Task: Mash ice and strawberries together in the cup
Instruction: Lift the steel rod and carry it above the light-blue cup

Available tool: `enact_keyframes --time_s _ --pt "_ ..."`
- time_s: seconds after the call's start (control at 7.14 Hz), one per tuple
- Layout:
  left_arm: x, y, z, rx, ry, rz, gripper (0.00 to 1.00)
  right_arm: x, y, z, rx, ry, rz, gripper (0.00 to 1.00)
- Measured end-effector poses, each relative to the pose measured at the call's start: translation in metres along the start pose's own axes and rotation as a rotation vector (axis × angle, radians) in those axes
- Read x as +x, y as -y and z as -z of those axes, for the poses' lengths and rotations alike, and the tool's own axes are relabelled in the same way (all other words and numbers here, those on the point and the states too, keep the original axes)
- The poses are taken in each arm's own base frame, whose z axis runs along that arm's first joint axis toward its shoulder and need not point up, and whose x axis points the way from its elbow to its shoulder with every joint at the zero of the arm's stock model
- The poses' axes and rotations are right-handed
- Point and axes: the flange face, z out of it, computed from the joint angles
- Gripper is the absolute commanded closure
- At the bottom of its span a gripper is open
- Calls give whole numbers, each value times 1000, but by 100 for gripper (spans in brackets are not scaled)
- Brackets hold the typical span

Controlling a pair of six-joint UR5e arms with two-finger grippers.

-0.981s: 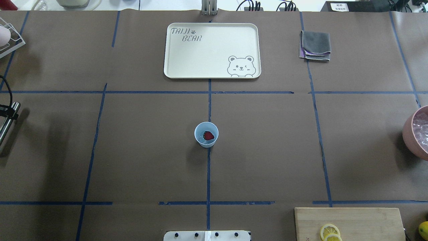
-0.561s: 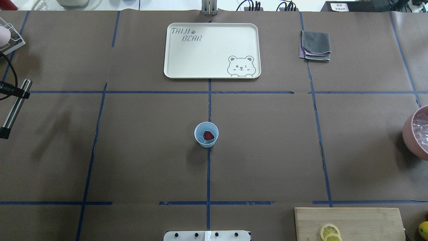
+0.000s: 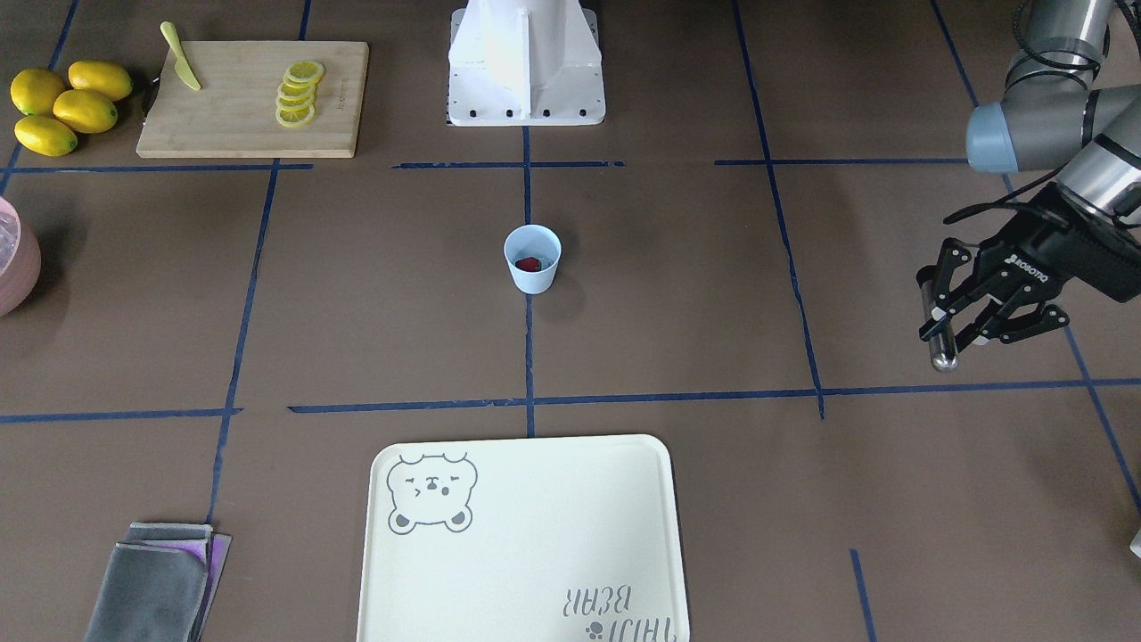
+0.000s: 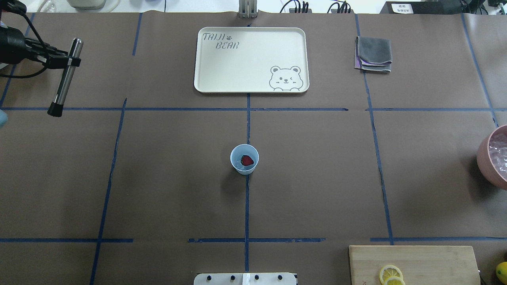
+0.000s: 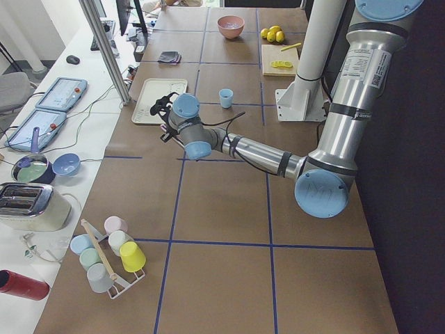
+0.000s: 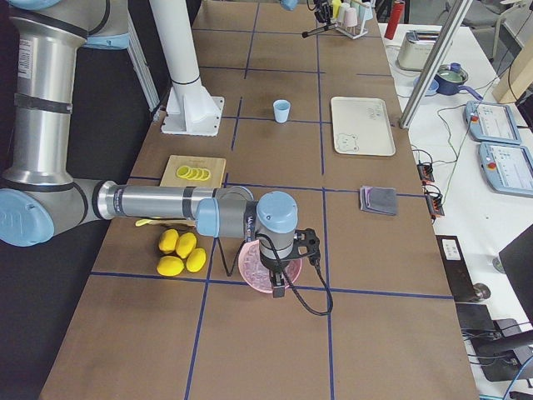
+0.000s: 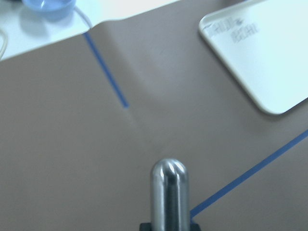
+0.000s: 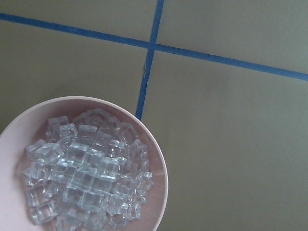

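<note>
**Masher in hand, cup waiting**

Left gripper (image 4: 70, 61) clamps a steel masher (image 4: 63, 85) near the bench's far-left corner, rod held sideways, seemingly for pressing. The cup (image 4: 244, 159) sits mid-bench with strawberry (image 4: 247, 160) and faint ice (image 4: 239, 163). Right gripper (image 6: 278, 283), over the right-edge bowl (image 4: 481, 154): cannot tell.

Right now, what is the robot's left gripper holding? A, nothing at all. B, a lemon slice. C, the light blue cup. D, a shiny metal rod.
D: the left gripper is shut on a metal rod off at the table's side, well apart from the cup in the middle.
</note>
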Motion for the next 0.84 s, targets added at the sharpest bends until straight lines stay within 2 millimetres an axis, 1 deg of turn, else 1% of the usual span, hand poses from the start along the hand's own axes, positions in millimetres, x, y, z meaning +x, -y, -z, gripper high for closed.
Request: enact_keyframes --time_s 0.14,0.28,0.42,0.56,0.7,0.84 --pt "26 21 -3 72 -63 -65 100 0 0 1 1 0 0 1" --pt "59 44 -12 130 -134 -127 100 0 -1 2 4 -1 1 1" --pt "90 59 -19 187 -205 -190 100 -1 -1 4 7 -1 1 1" --pt "116 64 -25 249 -270 -254 100 -2 -2 4 9 -1 1 1" --pt "144 59 -41 335 -331 -312 100 -2 -2 5 10 -1 1 1" --pt "177 43 -63 437 -382 -341 100 -1 -2 6 11 -1 0 1"
